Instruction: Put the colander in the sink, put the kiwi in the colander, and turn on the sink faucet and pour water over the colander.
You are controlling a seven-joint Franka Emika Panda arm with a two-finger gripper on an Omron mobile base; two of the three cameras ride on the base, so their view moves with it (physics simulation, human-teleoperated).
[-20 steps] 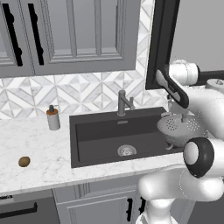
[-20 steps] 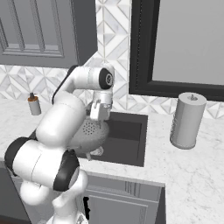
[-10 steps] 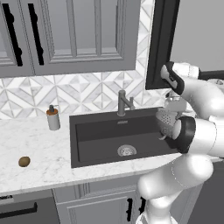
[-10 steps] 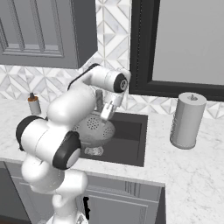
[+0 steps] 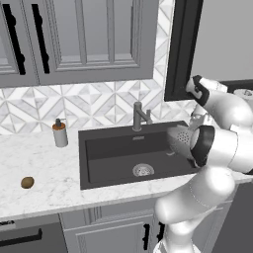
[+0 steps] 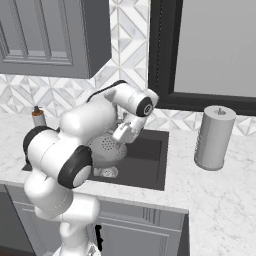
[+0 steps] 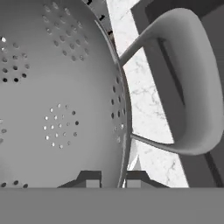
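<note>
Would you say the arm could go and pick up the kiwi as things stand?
Probably not yet: the hand is shut on the colander's rim, holding it over the sink, while the kiwi lies well off on the counter's left.

White marble counter (image 5: 44,170), dark sink (image 5: 113,155) set in. Kiwi (image 5: 27,182) at 8 o'clock from the basin; soap dispenser (image 5: 60,133) at 10; paper-towel roll (image 6: 214,137) at 3.
</note>
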